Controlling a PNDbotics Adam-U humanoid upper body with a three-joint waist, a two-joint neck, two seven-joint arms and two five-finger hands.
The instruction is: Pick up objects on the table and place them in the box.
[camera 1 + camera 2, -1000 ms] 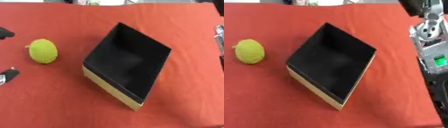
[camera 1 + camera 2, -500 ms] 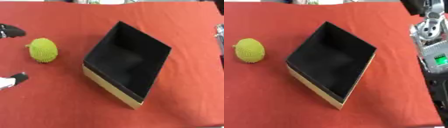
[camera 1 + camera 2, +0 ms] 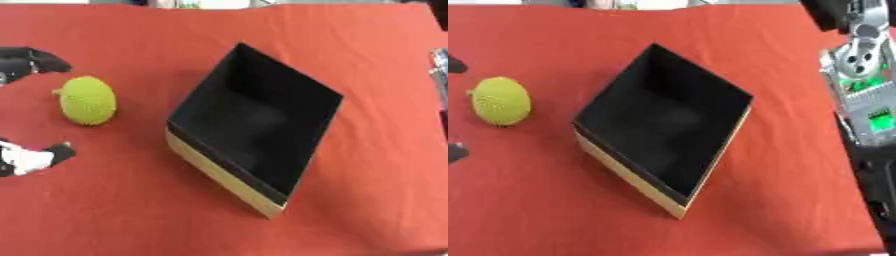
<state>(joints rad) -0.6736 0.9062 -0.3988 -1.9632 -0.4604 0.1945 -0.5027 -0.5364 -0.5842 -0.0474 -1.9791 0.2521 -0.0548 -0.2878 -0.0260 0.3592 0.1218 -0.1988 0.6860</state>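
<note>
My left hand (image 3: 26, 60) has come further in from the left edge of the frame than it was a second ago. One dark part of it now sits just above and left of the yellow-green bumpy ball (image 3: 87, 100), and a lighter fingertip (image 3: 31, 159) shows below and left of it. The fingers are spread wide apart with the ball in the gap between them, and as far as I can see nothing touches it yet.

The ball itself has not moved. It sits on the red counter (image 3: 350, 60) at the left of the frame, well clear of the black box (image 3: 254, 125), which stands open at centre and looks empty.

My right arm (image 3: 864, 100) runs down the right edge of the right eye view. The hand itself is out of sight, so I say nothing of its fingers.

I read this as the approach nearly finished. The next step, in my judgement, is to close around the ball, lift it and carry it right to the box. A round ball may roll if nudged from one side.
</note>
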